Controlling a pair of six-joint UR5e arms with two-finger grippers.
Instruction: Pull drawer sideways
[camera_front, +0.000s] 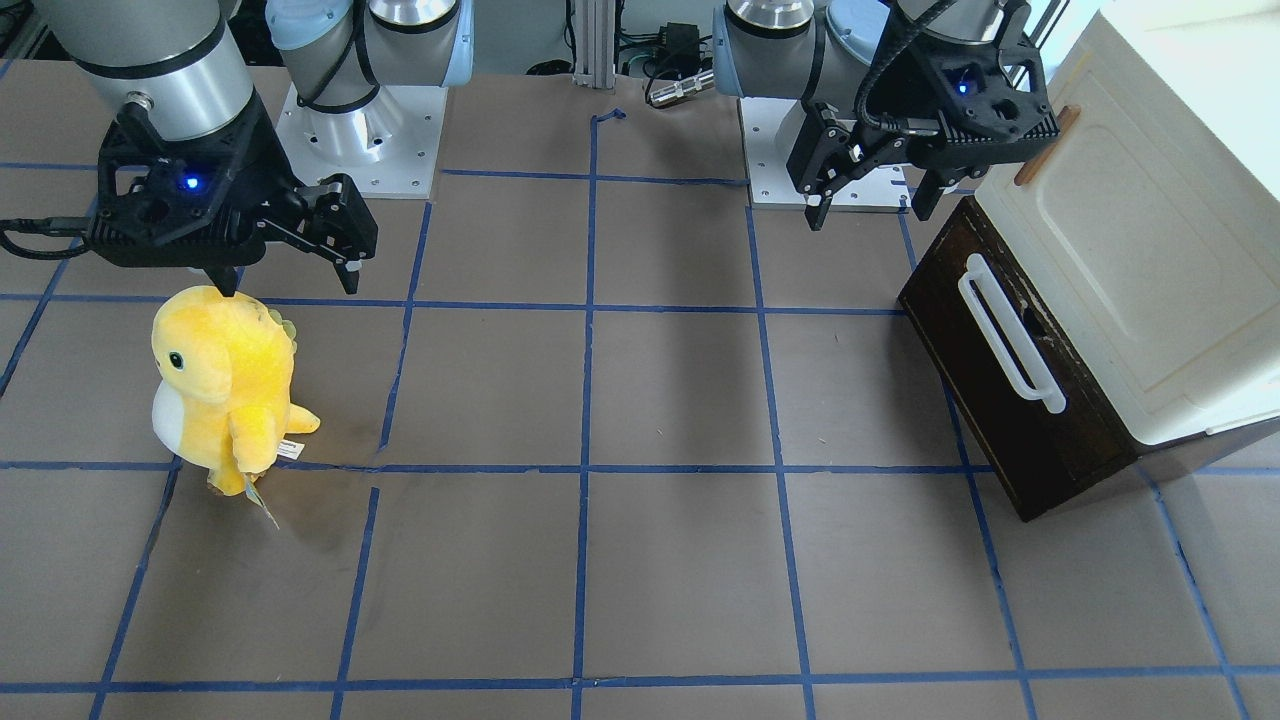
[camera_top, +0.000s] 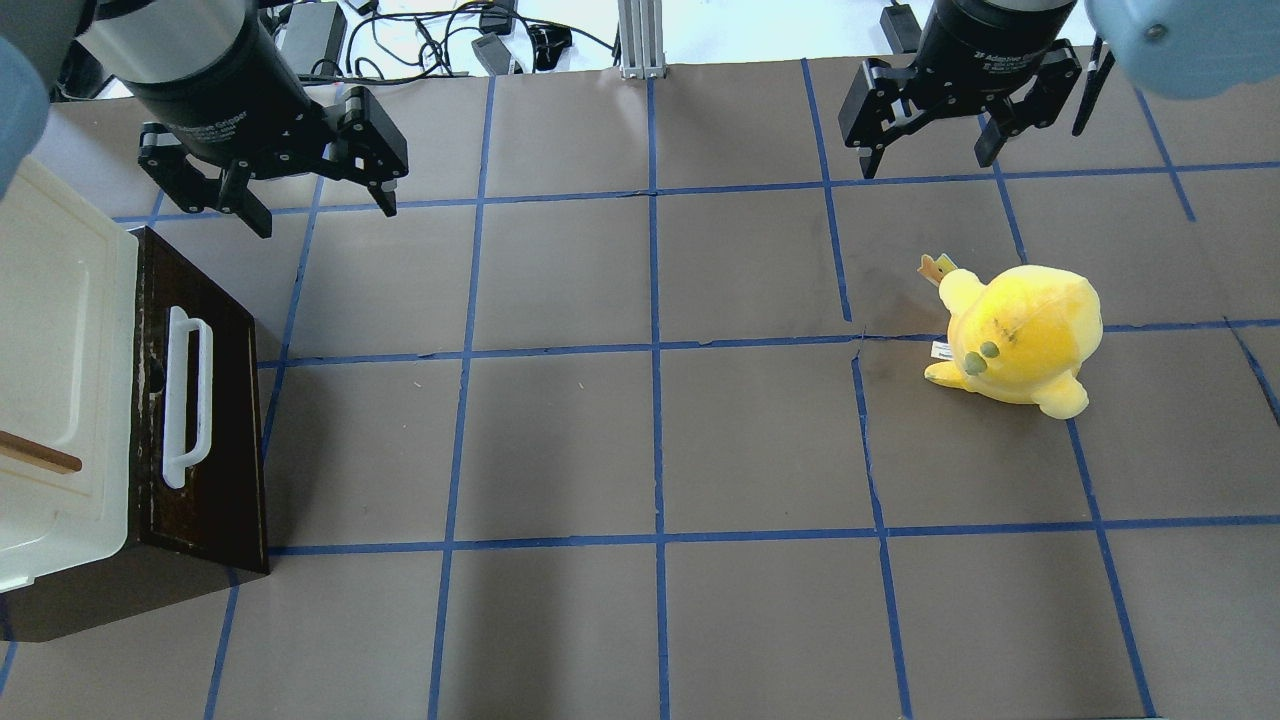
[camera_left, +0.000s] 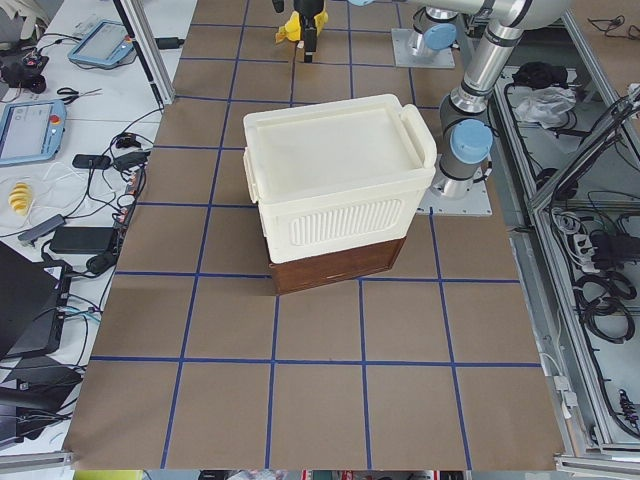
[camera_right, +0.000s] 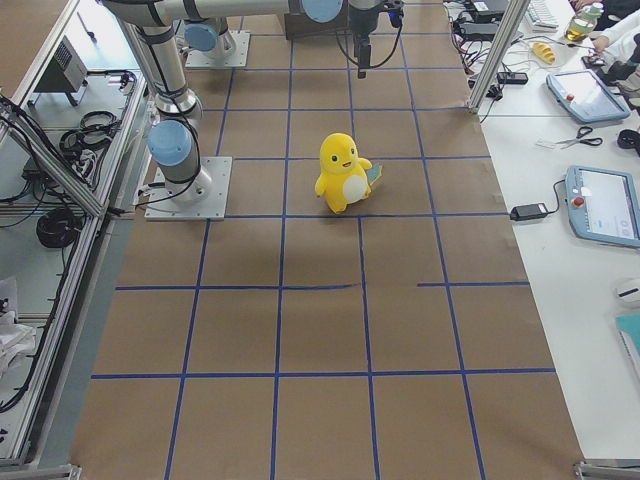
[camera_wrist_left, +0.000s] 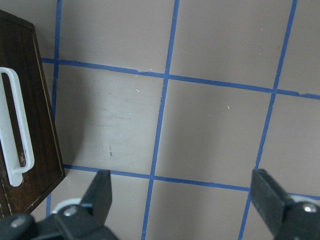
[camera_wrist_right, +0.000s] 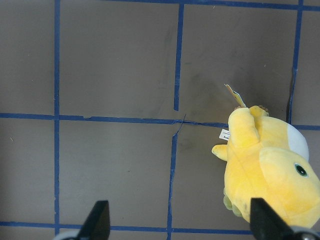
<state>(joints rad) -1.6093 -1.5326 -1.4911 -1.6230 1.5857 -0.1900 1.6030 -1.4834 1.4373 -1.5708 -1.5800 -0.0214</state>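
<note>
The drawer (camera_front: 990, 400) has a dark brown wooden front and a long white bar handle (camera_front: 1010, 335). It sits pushed in under a cream-white cabinet (camera_front: 1130, 250). In the overhead view the drawer (camera_top: 230, 430) is at the left edge. My left gripper (camera_top: 325, 205) is open and empty, hovering above the table beyond the drawer's far corner, apart from it. In the left wrist view the drawer (camera_wrist_left: 44, 125) is at the left, beside the open gripper (camera_wrist_left: 182, 200). My right gripper (camera_top: 927, 155) is open and empty, far from the drawer.
A yellow plush dinosaur (camera_top: 1020, 335) stands on the right half of the table, just below my right gripper (camera_front: 290, 275); it also shows in the right wrist view (camera_wrist_right: 270, 170). The brown table (camera_top: 650, 450) carries a blue tape grid.
</note>
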